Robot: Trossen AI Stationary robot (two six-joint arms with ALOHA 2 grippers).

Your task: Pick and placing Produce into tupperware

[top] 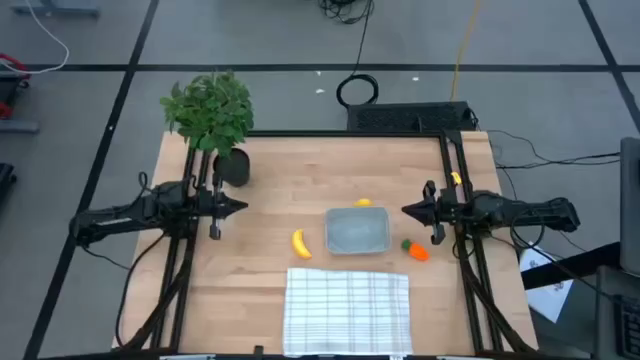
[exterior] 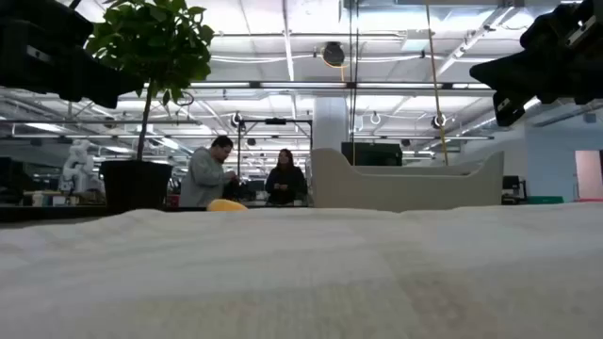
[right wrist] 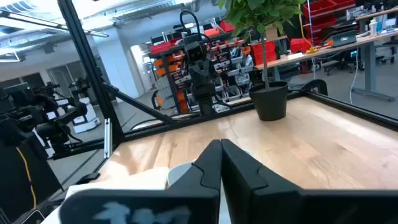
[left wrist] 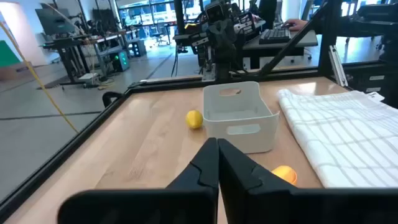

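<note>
The banana (top: 300,243), lemon (top: 363,203) and carrot (top: 416,250) are small toys, so they are likely light, hard and a bit slippery. Grab each one across its middle. All three lie on the counter just beside the tupperware (top: 358,231), which sits near the middle. The left gripper (top: 238,207) hangs over the left side with its jaws closed on nothing. The right gripper (top: 409,210) hangs over the right side, closed on nothing too. Both are well apart from the food.
</note>
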